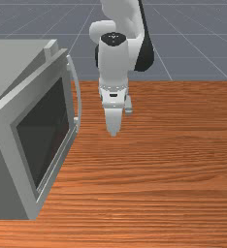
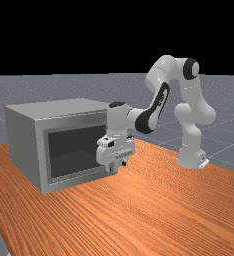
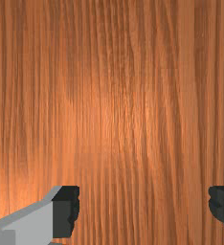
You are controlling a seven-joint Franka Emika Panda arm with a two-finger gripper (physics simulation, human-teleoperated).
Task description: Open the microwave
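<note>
Can see a boxy, smooth grey microwave [image 1: 18, 55] at the front view's left, on a worktop [image 1: 159, 160] of streaked orange-brown wood. Cannot make out the inside behind its dark rectangular window [image 1: 45, 128]. Note a slim, bowed handle [image 1: 78, 92], near but apart from the end effector [image 1: 113, 133]. Find fingers [image 3: 65, 210] spread wide, with wood grain in view between them.

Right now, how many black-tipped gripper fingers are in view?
2: one black-tipped finger and, across an open gap, the other finger, both above the orange-brown wooden table.
</note>
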